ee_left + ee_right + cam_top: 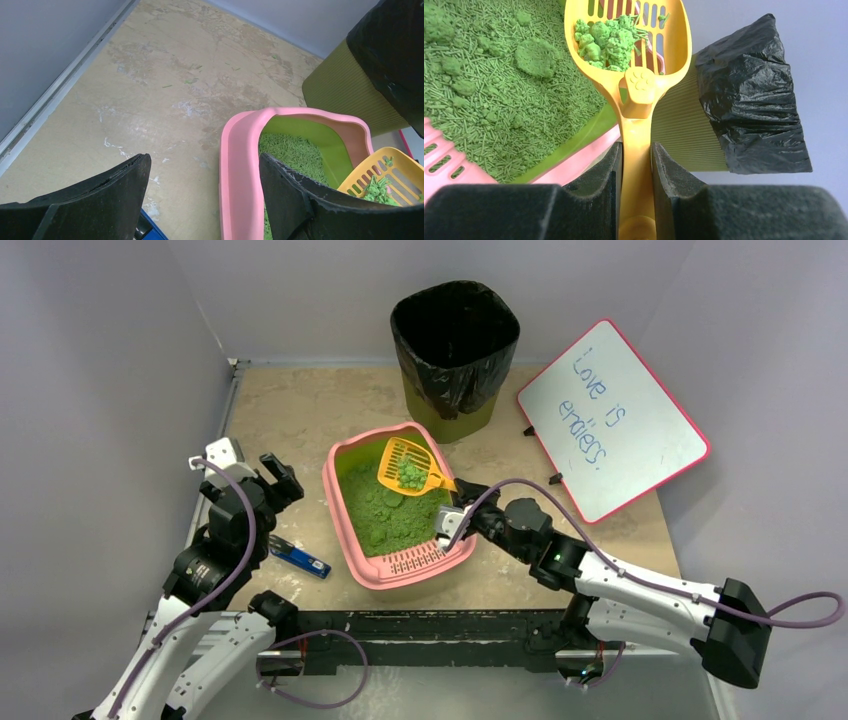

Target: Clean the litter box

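The pink litter box (343, 530) sits mid-table with green litter (378, 510) and a slotted grate lip at its near end. A yellow slotted scoop (405, 465) hangs over the box's far right part, carrying green clumps (606, 40). My right gripper (452, 492) is shut on the scoop's handle (636, 120), both pads (610, 165) pressed against it. My left gripper (280, 480) stands open and empty to the left of the box. In its wrist view the pink rim (240, 165) passes between its fingers (125, 185).
A tall olive bin (455, 340) lined with a black bag stands behind the box, just beyond the scoop. A pink-framed whiteboard (612, 420) leans at the back right. A blue object (298, 558) lies left of the box, below my left gripper. Grey walls close in the table.
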Robot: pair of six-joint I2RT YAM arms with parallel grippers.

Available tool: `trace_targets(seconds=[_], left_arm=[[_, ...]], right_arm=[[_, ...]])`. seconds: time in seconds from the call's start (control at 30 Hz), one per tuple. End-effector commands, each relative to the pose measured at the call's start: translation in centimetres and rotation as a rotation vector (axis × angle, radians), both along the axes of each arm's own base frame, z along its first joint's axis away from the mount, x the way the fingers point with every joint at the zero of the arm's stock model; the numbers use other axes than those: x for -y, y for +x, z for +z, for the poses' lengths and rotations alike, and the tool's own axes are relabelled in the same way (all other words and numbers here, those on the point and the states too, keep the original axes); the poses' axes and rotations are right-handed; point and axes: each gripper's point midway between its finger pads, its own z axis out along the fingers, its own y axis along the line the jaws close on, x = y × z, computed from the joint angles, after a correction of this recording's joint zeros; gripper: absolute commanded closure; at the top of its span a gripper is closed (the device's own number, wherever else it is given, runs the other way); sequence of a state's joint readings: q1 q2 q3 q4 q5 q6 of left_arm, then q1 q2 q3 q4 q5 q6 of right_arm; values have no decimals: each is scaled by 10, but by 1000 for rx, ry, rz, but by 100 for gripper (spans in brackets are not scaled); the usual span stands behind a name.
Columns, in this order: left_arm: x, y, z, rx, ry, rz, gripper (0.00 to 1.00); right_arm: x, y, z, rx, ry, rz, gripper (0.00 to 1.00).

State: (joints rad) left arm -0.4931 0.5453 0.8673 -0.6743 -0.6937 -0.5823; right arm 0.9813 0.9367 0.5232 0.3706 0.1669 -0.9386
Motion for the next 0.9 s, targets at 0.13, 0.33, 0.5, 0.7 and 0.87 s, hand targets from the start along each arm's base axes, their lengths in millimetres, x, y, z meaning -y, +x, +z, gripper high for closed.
trace_targets(seconds=[0.13, 0.33, 0.5, 0.7, 0.87], left_arm=[[2, 3, 7, 32, -13, -3, 21], [1, 3, 5, 26, -9, 0, 21], [2, 4, 5, 24, -9, 1, 21], [3, 6, 3, 15, -4, -1, 21], [5, 7, 2, 10, -2, -11, 21]], right_arm=[[-17, -7, 33, -255, 396, -42, 100], [-20, -24, 6, -667, 643, -171, 100], [-33, -53, -22, -1045, 774, -249, 100], [-28, -56, -32, -1025, 777, -230, 100], [-18, -47, -41, -777, 571, -139, 100]])
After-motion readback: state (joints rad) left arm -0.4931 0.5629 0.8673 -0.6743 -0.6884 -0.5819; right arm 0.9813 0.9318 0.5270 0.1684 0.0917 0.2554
